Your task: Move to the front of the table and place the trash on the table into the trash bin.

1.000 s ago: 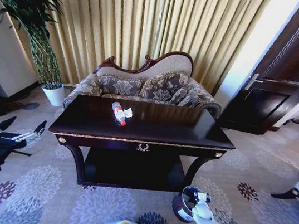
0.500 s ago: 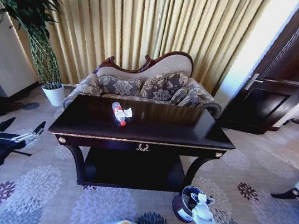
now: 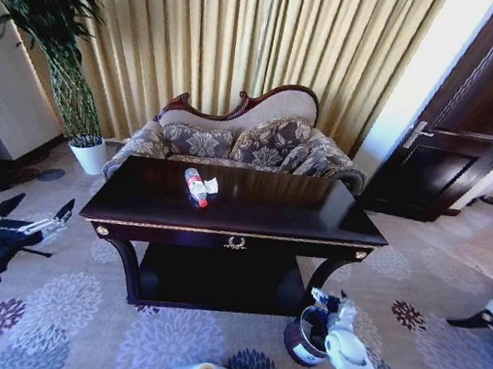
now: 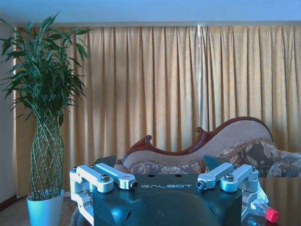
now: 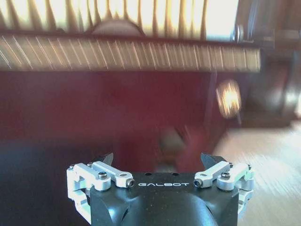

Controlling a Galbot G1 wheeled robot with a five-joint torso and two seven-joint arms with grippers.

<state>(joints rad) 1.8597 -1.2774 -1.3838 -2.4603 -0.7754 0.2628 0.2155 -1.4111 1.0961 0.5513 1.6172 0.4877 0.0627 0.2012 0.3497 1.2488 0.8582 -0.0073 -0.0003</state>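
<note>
A: Two grippers are visible in the head view. Report the left gripper (image 3: 36, 214).

B: Left gripper: at 8 o'clock from the table (image 3: 280, 210), raised over the carpet (image 3: 69, 316), well apart from the table. Fingers spread wide, nothing between them. The left wrist view confirms both dark tips standing apart.

A: Right gripper (image 3: 333, 301)?

B: At 5 o'clock from the table, low, just above the trash bin (image 3: 305, 338). In the right wrist view both fingertips stand apart with nothing held, so the fingers are spread.

A: Trash bin location?

B: On the carpet at the table's right front leg, at 5 o'clock from the table centre. Round, dark, shiny rim.

A: Trash?

B: One clear bottle (image 3: 196, 186) with a red cap lies flat on the tabletop, at about 10 o'clock from its centre. A crumpled white tissue (image 3: 211, 184) lies just beside it, at 3 o'clock from the bottle. Touching or not: cannot tell.

A: Surroundings?

B: A sofa (image 3: 243, 142) at 12 o'clock behind the table; a plant in a white pot (image 3: 90, 155) at 10 o'clock.
</note>
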